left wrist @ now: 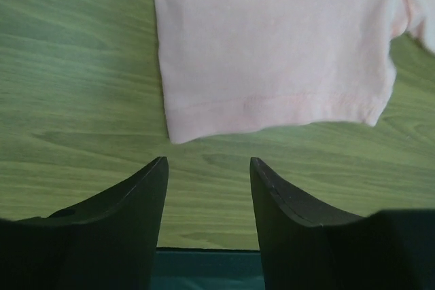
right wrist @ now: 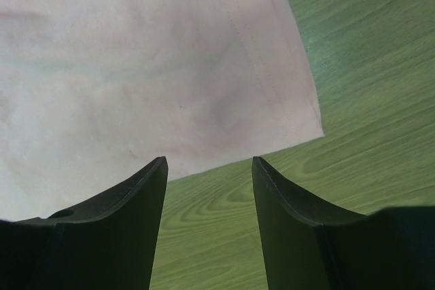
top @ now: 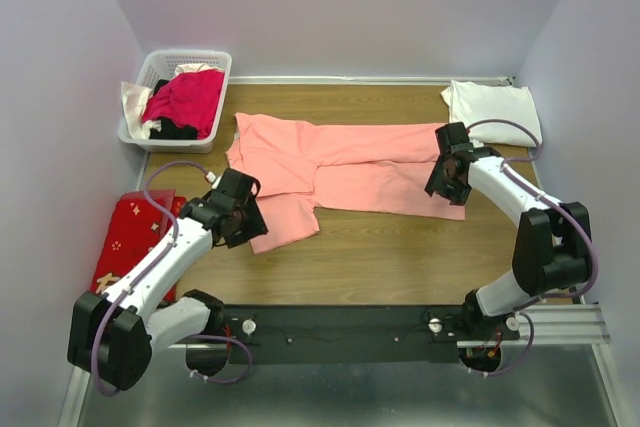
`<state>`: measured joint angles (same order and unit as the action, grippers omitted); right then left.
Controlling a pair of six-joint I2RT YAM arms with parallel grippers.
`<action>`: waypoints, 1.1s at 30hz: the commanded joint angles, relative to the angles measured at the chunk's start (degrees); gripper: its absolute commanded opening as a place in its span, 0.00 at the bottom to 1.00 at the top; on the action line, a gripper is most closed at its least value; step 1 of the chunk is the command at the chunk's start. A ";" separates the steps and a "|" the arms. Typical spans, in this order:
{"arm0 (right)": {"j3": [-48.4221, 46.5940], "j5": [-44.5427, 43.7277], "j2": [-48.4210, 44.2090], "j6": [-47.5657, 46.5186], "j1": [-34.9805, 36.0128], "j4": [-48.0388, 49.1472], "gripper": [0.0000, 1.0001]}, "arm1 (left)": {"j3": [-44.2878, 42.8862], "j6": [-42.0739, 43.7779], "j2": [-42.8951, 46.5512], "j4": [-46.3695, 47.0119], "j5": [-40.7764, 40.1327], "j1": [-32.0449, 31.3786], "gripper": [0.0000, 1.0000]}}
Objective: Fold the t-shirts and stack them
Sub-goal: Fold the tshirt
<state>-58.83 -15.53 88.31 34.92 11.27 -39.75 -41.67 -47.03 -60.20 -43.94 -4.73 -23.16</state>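
Note:
A salmon-pink t-shirt (top: 345,169) lies spread flat across the wooden table, its length running left to right. My left gripper (top: 244,217) hovers by its near-left sleeve (left wrist: 272,45). That gripper (left wrist: 209,161) is open, with only bare wood between the fingers and the sleeve's hem just beyond the tips. My right gripper (top: 445,179) sits over the shirt's right end. It (right wrist: 209,159) is open too and holds nothing, and the pink hem corner (right wrist: 292,113) lies just past the fingertips. A folded white t-shirt (top: 492,107) rests at the back right corner.
A white basket (top: 150,67) at the back left holds a magenta cloth (top: 188,99) and other garments. A flat red cloth with gold characters (top: 128,239) lies at the table's left edge beside my left arm. Walls close in on the left, back and right.

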 commanded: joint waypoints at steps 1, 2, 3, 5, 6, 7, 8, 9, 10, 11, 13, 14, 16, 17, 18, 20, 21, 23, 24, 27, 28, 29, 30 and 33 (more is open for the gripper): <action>0.47 1.03 -2.71 -0.29 -0.19 -0.68 0.61 | 2.90 -6.92 1.49 1.57 1.92 -1.89 0.67; 0.47 1.11 -2.71 -0.55 -0.28 -0.60 0.61 | 3.52 -7.37 1.67 3.06 2.27 -1.89 0.67; 0.38 1.12 -2.71 -0.81 -0.28 -0.59 0.61 | 4.57 -7.55 1.58 3.68 2.27 -2.07 0.66; 0.12 0.94 -2.27 -1.43 -0.28 -0.59 0.61 | 4.93 -8.17 0.71 4.13 1.83 -2.15 0.64; 0.03 1.03 -2.09 -1.60 -0.28 -0.51 0.61 | 5.19 -8.26 -0.69 4.22 1.14 -2.24 0.64; -0.14 1.11 -1.92 -1.78 -0.19 -0.59 0.61 | 5.37 -8.52 -1.40 4.30 0.61 -2.42 0.64; -0.15 1.12 -1.66 -1.96 -0.28 -0.42 0.61 | 5.55 -8.87 -2.02 4.74 0.69 -2.59 0.62; -0.41 1.03 -1.57 -2.04 -0.19 -0.51 0.61 | 5.98 -9.31 -3.33 5.27 0.69 -2.86 0.62; -0.41 1.11 -1.48 -2.05 -0.19 -0.42 0.61 | 6.25 -9.75 -3.86 5.45 0.60 -3.47 0.61; -0.50 1.12 -1.39 -2.13 -0.19 -0.33 0.61 | 6.51 -10.19 -4.30 5.80 0.69 -3.73 0.60; -0.59 1.46 -1.30 -2.13 -0.28 -0.33 0.61 | 6.78 -11.07 -5.53 6.06 0.69 -4.26 0.59; -0.50 1.55 -1.13 -2.13 -0.19 -0.24 0.61 | 6.78 -11.42 -5.97 5.98 0.34 -4.70 0.58; -0.59 1.90 -0.86 -2.31 -0.19 -0.16 0.61 | 5.99 -12.30 -7.12 5.54 -0.36 -5.05 0.57; -0.50 1.91 -0.77 -2.31 -0.28 -0.16 0.61 | 5.73 -12.47 -7.64 5.45 -0.71 -5.40 0.57; -0.50 1.99 -0.60 -2.31 -0.28 -0.16 0.62 | 5.11 -12.82 -8.43 4.75 -1.41 -5.67 0.56; -0.50 2.35 -0.42 -2.40 -0.28 -0.07 0.61 | 4.41 -14.49 -9.05 4.04 -2.56 -6.46 0.56; -0.41 2.26 -0.51 -2.48 -0.28 -0.07 0.61 | 3.80 -14.93 -9.75 3.61 -3.69 -6.72 0.56; -0.32 2.52 -0.51 -2.48 -0.37 0.02 0.61 | 3.18 -15.46 -10.54 3.25 -4.75 -7.08 0.55; -0.24 2.61 -0.51 -2.57 -0.28 0.02 0.61 | 2.39 -15.73 -11.24 2.64 -5.89 -7.34 0.55; -0.23 2.78 -0.25 -2.66 -0.28 0.11 0.61 | 0.72 -16.17 -12.39 1.41 -7.91 -7.60 0.55; -0.32 2.87 -0.25 -2.57 -0.37 0.20 0.61 | 0.37 -16.34 -12.48 0.97 -8.36 -7.69 0.55; -0.24 2.87 -0.25 -2.57 -0.28 0.20 0.61 | 0.01 -16.34 -12.48 0.62 -8.80 -7.69 0.55; -0.32 2.87 -0.16 -2.66 -0.28 0.20 0.61 | -0.51 -16.60 -12.39 -0.08 -9.50 -7.78 0.55; -0.59 2.79 0.10 -2.75 -0.37 0.28 0.61 | -1.22 -17.13 -11.87 -1.66 -10.47 -7.87 0.55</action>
<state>-58.83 -13.41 87.55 32.91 11.22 -39.70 -40.93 -61.98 -72.58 -41.82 -10.17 -30.52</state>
